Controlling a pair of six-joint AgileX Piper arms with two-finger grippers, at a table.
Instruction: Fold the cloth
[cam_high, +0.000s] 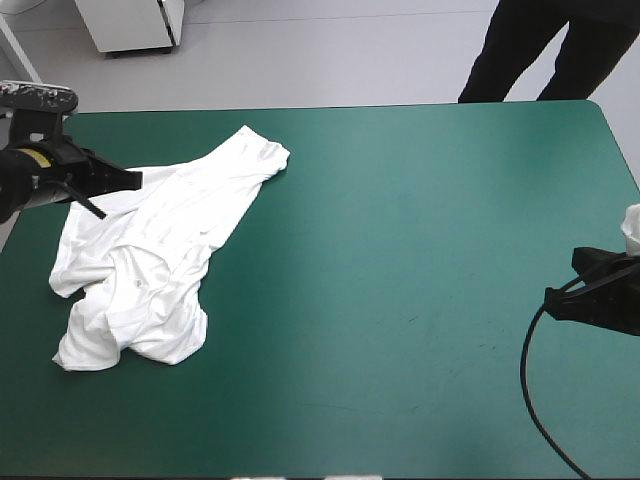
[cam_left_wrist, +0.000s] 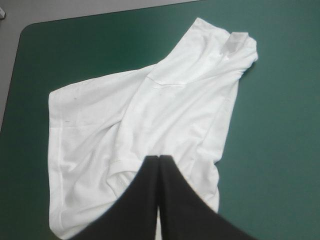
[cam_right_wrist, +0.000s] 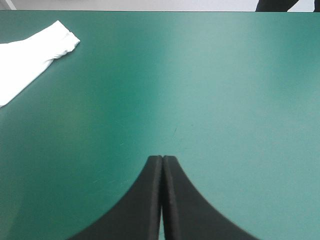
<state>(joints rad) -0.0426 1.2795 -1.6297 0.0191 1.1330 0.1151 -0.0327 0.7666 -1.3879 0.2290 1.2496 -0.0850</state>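
The T-shirt is lying crumpled on the left part of the teal-green table, its layers overlapping so that the sleeves are hard to make out. The left gripper is hanging clenched over the shirt's left-hand edge, its black fingers covering part of the cloth in its own view. The right gripper is clenched too, well apart from the shirt by the table's right edge, its arm mostly cut off in the high view.
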